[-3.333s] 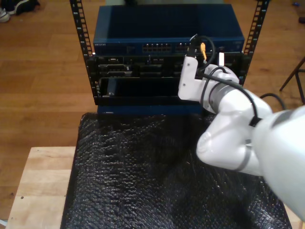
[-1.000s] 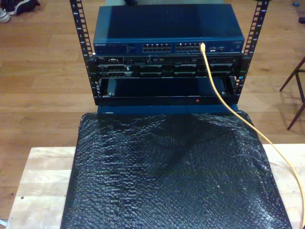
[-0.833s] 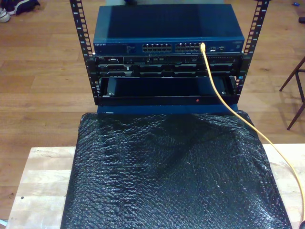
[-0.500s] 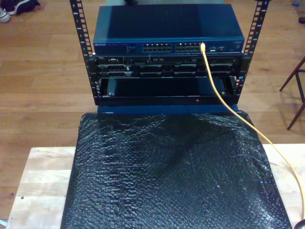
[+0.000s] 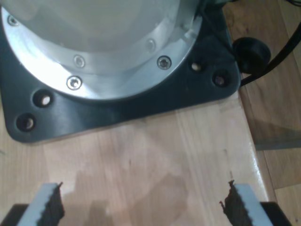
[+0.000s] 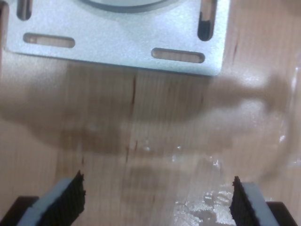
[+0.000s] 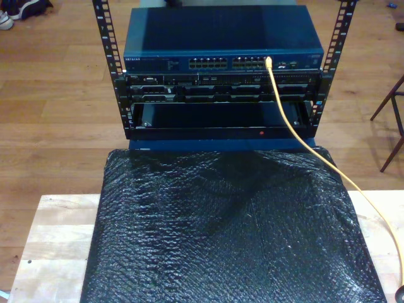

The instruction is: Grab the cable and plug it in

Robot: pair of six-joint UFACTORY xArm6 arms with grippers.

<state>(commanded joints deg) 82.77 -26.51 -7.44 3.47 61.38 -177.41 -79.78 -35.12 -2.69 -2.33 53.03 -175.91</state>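
Long thin yellow-orange network cable point(image 7: 295, 129) plugged at its far end into a port near the exterior view's right end of the port row on the dark blue metal network switch point(image 7: 221, 38), which sits at the top of the black perforated-rail equipment rack point(image 7: 107, 57). From that port, draped down across the rack's front, over the black equipment panels point(image 7: 214, 88) below the switch, then along the edge of the crinkled black bubble-wrap sheet point(image 7: 221, 233) on the exterior view's right side, away from the switch, touching the sheet's corner nearest the rack. Sheet spread over a pale wooden tabletop point(image 7: 50, 240), directly in front of the rack. Brown wooden plank floor point(image 7: 57, 107) around the rack.

My first gripper point(image 5: 143, 207): jaws spread wide apart, nothing between them, serrated black pads facing each other over pale wood, pointed toward a black base plate point(image 5: 117, 110) bearing a round silver flange point(image 5: 94, 47) with bolts. Thick black cable point(image 5: 275, 59) beside that plate.

My second gripper point(image 6: 157, 200): jaws likewise wide apart and empty, over pale wood, near a silver slotted metal plate point(image 6: 117, 37). Clear crinkled plastic film point(image 6: 207, 202) on the wood between the pads.
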